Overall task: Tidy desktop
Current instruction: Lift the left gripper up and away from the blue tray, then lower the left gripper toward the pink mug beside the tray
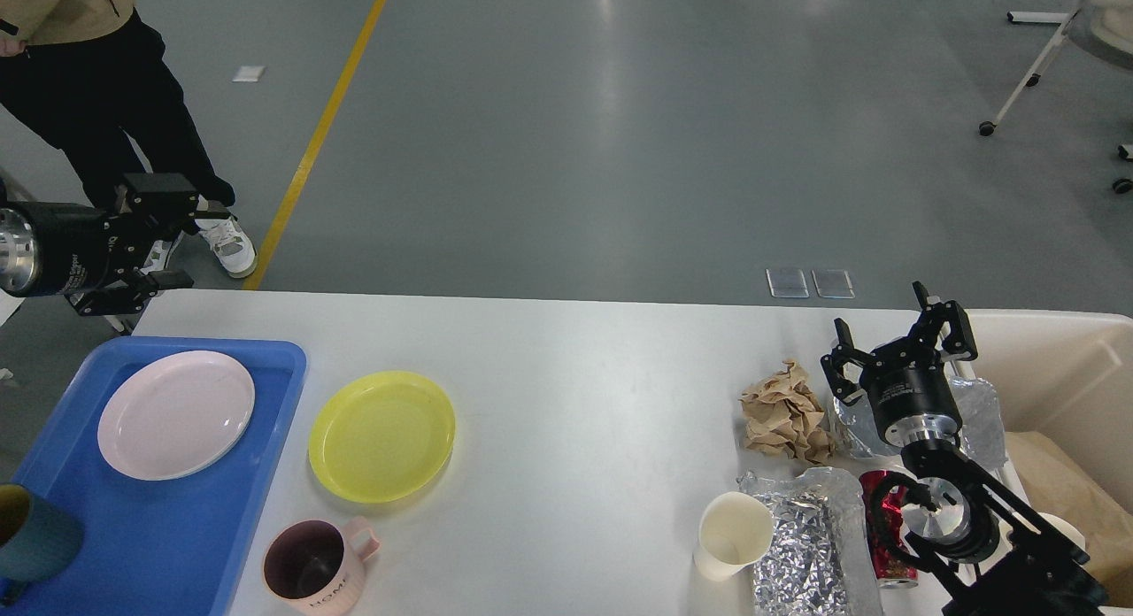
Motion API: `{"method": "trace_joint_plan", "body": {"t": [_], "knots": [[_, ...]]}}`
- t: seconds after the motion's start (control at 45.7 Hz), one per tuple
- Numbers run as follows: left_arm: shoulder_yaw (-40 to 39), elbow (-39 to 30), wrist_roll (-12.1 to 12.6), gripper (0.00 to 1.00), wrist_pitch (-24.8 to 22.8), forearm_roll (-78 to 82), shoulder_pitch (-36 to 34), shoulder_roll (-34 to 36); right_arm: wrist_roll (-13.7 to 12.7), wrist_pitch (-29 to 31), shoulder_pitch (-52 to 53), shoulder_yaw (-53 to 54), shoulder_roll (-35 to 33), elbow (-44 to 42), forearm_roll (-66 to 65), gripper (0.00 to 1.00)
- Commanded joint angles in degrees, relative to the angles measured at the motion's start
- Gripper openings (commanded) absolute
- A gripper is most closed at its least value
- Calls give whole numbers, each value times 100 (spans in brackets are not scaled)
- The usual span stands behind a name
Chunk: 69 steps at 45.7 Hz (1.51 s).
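Your left gripper (168,235), empty, spread unclear, hovers at ten o'clock. Right gripper (894,337) gapes empty. Next, grab the yellow plate (381,435) for the tray (177,527).

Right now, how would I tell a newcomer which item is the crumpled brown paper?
Start at the white desktop and go to its right end, beside the beige bin. The brown paper ball lies just left of the right gripper; it is matte tan, unlike the shiny foil nearby.

Smooth white desktop (575,377), glossy yellow plastic plate (381,435), crumpled brown paper (786,412), crinkled foil (810,545)
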Motion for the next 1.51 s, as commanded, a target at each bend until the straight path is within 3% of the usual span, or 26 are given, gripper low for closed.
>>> {"method": "trace_joint_plan", "body": {"t": [0.0, 0.197, 0.241, 0.262, 0.328, 0.503, 0.612, 0.809, 0.962, 1.203, 1.4, 1.487], "knots": [[2015, -203, -14, 97, -2, 1, -1377, -374, 0, -7, 7, 0, -1, 0, 0, 100], [4556, -677, -75, 97, -309, -95, -3320, -1621, 0, -7, -2, 0, -1, 0, 0, 100], [5005, -941, -66, 97, -397, -270, -3715, -1920, 0, 2, -2, 0, -1, 0, 0, 100], [5529, -1421, -49, 97, -546, -680, -4283, -2313, 0, -7, -2, 0, -1, 0, 0, 100], [5928, -1811, -49, 97, -687, -982, -4735, -2676, 0, -7, -2, 0, -1, 0, 0, 100], [6571, -2436, -49, 97, -1302, -1790, -5527, -3845, 0, 2, 7, 0, -1, 0, 0, 100], [6676, -2866, -66, 97, -1636, -2134, -5975, -4189, 0, -7, -2, 0, -1, 0, 0, 100], [6729, -3798, -84, 97, -1707, -2161, -6740, -4541, 0, -7, -2, 0, -1, 0, 0, 100], [7177, -4387, -453, 97, -1742, -2161, -7267, -4541, 0, 2, -2, -8, -1, 0, 0, 100], [7204, -4449, -409, 96, -1681, -2108, -7206, -4541, 0, -7, -2, -8, -1, 0, 0, 100], [7292, -4449, -471, 97, -1022, -2099, -6399, -4383, 0, 2, -2, 0, -1, 0, 0, 100], [7213, -4440, -339, 97, -829, -2047, -6047, -4129, 0, 2, -2, 0, -1, 0, 0, 100]]}}
